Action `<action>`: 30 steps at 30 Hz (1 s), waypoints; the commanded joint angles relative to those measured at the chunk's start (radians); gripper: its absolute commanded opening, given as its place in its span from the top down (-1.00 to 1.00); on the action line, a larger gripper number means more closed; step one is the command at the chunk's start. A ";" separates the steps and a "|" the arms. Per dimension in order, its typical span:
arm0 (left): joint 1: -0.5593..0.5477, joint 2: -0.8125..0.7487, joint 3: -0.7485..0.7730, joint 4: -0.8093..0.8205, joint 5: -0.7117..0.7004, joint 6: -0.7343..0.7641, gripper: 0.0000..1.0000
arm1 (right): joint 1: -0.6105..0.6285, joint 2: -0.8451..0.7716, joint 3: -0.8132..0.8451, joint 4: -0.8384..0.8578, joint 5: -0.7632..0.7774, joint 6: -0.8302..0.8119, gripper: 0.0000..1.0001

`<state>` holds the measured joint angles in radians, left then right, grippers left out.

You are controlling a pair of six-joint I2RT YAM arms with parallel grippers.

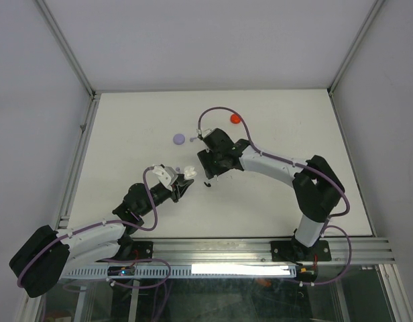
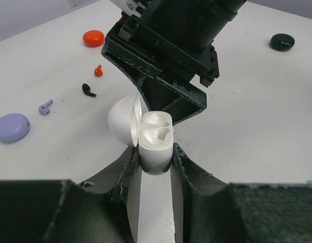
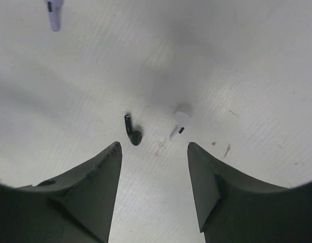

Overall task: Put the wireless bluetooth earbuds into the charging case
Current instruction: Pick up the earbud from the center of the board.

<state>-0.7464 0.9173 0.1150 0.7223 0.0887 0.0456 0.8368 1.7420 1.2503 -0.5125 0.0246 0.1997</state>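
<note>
White plastic sits between my left jaws: they are clamped on the charging case (image 2: 156, 152), pressing its lower body from both sides. Its lid (image 2: 121, 120) is swung open to the left. Two wells (image 2: 157, 127) show inside, glossy white on white, and I cannot tell whether either holds a bud. The base of the case is held clear of the bench (image 2: 257, 126).

My right jaws stand apart, gripping nothing, low over the bench just beyond the case. In the right wrist view a black earbud (image 3: 131, 131) and a white earbud (image 3: 180, 121) lie near each other without touching, just ahead of the gap between the tips; neither is touched. A lilac earbud (image 3: 54, 12) is cut off by the top edge there.

From my left wrist the dark housing (image 2: 171, 40) of my right arm blocks the white earbud almost entirely. To its left a red earbud (image 2: 98, 71) lies near a red case (image 2: 93, 38), and a lilac case (image 2: 11, 126) sits at the frame's left edge. A black case (image 2: 281, 42) lies well apart on the far right. From overhead the buds are mere specks, and the red one cannot be made out.
</note>
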 commanded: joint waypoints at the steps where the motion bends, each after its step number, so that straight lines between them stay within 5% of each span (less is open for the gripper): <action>1: -0.005 -0.001 0.028 0.050 0.017 0.018 1.00 | 0.004 0.029 0.061 -0.068 0.151 0.108 -0.14; 30: -0.004 -0.007 0.038 0.022 0.027 0.028 1.00 | 0.016 0.250 0.192 -0.153 0.190 0.270 0.23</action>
<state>-0.7464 0.9165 0.1158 0.7185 0.0887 0.0463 0.8482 1.9831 1.4097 -0.6678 0.2050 0.4408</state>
